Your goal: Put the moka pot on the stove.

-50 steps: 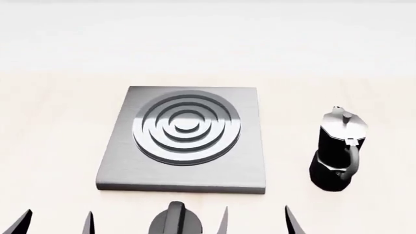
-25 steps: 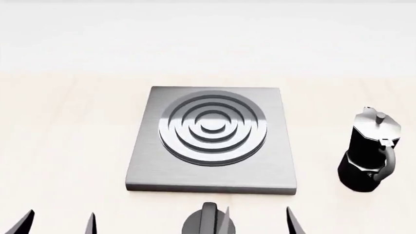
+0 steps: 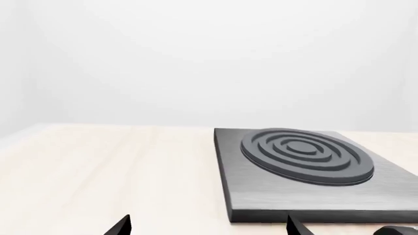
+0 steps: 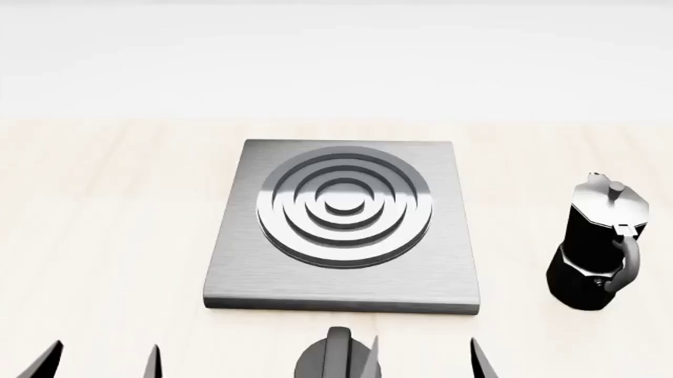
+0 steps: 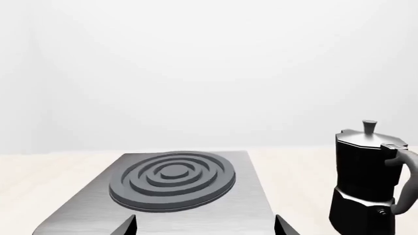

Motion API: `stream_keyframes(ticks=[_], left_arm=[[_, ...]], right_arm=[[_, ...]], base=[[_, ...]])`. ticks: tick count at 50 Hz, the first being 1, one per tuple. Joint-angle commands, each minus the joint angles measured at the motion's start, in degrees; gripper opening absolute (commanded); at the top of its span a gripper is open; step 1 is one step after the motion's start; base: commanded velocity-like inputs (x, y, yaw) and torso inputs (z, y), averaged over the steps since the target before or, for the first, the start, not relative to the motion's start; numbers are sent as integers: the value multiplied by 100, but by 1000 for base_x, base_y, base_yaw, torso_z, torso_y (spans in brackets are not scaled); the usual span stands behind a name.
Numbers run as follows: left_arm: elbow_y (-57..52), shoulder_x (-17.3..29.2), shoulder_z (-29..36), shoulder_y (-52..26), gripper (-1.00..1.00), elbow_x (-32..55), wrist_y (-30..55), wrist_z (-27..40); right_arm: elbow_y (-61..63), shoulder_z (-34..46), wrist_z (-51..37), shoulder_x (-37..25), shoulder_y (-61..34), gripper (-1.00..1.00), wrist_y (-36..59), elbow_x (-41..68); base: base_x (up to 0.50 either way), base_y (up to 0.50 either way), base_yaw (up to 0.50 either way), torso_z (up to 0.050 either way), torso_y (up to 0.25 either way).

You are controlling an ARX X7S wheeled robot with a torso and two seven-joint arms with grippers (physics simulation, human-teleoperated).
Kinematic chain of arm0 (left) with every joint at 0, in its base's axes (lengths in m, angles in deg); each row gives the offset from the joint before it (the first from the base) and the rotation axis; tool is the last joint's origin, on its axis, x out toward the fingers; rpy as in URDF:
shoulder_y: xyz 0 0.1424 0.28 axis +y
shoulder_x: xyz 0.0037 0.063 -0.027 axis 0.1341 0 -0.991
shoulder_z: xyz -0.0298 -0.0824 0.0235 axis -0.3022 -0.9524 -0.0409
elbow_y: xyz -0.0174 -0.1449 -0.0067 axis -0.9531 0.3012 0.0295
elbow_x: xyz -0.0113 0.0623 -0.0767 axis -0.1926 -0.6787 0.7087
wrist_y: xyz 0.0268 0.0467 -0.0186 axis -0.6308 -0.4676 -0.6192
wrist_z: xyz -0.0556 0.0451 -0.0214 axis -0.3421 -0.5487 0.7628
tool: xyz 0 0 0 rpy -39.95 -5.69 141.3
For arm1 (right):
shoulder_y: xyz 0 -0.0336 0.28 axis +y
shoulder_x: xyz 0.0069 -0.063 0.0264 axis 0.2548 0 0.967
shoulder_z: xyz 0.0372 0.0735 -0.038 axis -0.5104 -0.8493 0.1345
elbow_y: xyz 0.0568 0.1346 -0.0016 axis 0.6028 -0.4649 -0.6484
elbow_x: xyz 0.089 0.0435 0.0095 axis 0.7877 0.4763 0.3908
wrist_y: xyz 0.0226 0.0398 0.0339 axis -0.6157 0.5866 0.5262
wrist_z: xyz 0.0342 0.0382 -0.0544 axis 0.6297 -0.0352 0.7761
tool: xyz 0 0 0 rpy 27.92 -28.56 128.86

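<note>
The moka pot stands upright on the pale wooden table, to the right of the stove and apart from it. It also shows in the right wrist view, next to the stove. The stove is a grey square slab with raised concentric rings; it also shows in the left wrist view. My left gripper is open and empty at the near left. My right gripper is open and empty in front of the stove's near edge. Only the fingertips show.
A round black knob with a ridge sits at the near edge, just in front of the stove. The wooden table stretches to the left of the stove. A white wall runs behind.
The view shifted left between the two earlier frames, so stove and pot slid right in the picture. Since half a second ago the scene is still; the fingertips sit slightly lower in the picture.
</note>
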Motion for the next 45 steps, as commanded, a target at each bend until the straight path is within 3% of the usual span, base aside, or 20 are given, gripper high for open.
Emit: stream_keyframes(ticks=[1, 22, 24, 25, 26, 45], left_arm=[[65, 8, 48, -11, 100, 95, -23, -36], [-55, 116, 48, 3, 100, 212, 77, 13], [-48, 116, 67, 3, 100, 201, 66, 13], [-65, 120, 70, 4, 100, 205, 78, 18], [-60, 121, 74, 2, 100, 209, 73, 15], [328, 97, 110, -98, 100, 197, -190, -32]], right_arm=[[-110, 23, -101, -3, -21, 100, 11, -33], [262, 248, -459, -115, 0, 100, 379, -622], [-177, -345, 255, -540, -1452, 100, 1840, 276], [-746, -513, 547, -592, -2306, 100, 1653, 451], [-1081, -565, 703, -618, -2570, 100, 1528, 500], [-1522, -592, 899, -862, -3493, 100, 1973, 534]], base=[[0, 0, 0, 0, 0], [0, 0, 0, 0, 0], [0, 0, 0, 0, 0], [0, 0, 0, 0, 0], [0, 0, 0, 0, 0], [0, 0, 0, 0, 0]])
